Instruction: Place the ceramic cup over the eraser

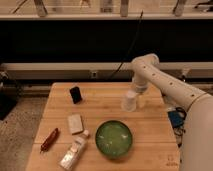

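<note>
Table (102, 107), wood, one. Eraser (75, 94), black, upright, rear left of table, standing alone. Cup (129, 102), white, no handle, rear right of table, well apart from the eraser with bare wood between them; whether it rests on the wood or hangs just above it cannot be told, nor which way its mouth faces. Gripper (134, 93), at the end of the white arm that bends down from the right, touching or just behind the cup's upper right side; whether it is open, closed or clamped on the cup cannot be told. Bowl (114, 139), green, front centre. White block (75, 123), flat, left of centre. Bottle (74, 150), clear, lying at front left. Red object (49, 139), long, at the left edge. Step in hand, as judged: reaching for the cup to carry it to the eraser. Handling notes: confirm a firm hold before lifting; raise the cup above the eraser's top before travelling left along the rear of the table, clear of bowl and block; turn the mouth downward; centre it over the eraser and lower straight, since a sideways brush would likely topple the block.
</note>
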